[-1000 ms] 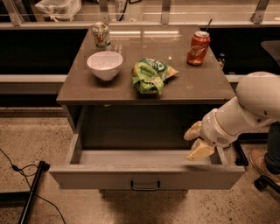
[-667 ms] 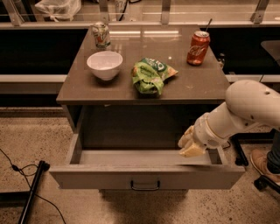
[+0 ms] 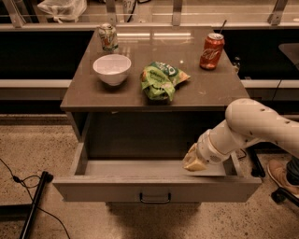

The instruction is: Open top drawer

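**Four things on top, drawer out below**

On the worktop (image 3: 210, 88), the first can (image 3: 108, 37) stands at the back left corner, with the bowl (image 3: 112, 69) before it. The bag (image 3: 161, 80) lies in the middle and the second can (image 3: 211, 45) stands near the back right corner. The top drawer (image 3: 156, 189) sticks out under the front edge, with the gripper (image 3: 193, 162) over its right part.

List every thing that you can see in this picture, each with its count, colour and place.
top drawer: one, grey-beige, pulled open under the counter
handle: one, dark, centre of the drawer front
counter: one, brown-grey top, above the drawer
bowl: one, white, left on the counter
chip bag: one, green, middle of the counter
soda can: one, red, back right of the counter
second can: one, pale green, back left, behind the bowl
plastic bag: one, whitish, ledge at top left
pole: one, black, floor at lower left
arm: one, white, reaching in from the right
gripper: one, cream, over the right part of the drawer tray
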Robot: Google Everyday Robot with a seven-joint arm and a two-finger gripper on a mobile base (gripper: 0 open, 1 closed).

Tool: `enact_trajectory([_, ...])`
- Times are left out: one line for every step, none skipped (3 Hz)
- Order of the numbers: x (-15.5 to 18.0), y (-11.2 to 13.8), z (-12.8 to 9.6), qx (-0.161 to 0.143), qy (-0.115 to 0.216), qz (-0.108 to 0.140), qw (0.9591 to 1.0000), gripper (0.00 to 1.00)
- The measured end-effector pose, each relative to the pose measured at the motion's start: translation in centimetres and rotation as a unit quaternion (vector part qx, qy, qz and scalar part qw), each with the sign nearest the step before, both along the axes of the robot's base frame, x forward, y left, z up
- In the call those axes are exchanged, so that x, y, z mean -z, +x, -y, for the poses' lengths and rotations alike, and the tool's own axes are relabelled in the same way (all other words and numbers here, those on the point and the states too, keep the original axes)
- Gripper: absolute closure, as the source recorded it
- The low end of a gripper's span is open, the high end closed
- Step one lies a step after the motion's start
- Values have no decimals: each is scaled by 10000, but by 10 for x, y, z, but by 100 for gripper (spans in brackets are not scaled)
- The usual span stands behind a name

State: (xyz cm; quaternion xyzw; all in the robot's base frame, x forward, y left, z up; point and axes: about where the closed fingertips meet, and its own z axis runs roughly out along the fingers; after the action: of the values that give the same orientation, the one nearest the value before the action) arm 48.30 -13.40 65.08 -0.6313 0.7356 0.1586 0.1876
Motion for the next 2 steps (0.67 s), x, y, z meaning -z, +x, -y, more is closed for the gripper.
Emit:
enact_trajectory([11, -22, -17, -327, 93, -205, 9992, 100])
enact_trajectory([5, -35, -32, -727, 266, -161, 9969, 100])
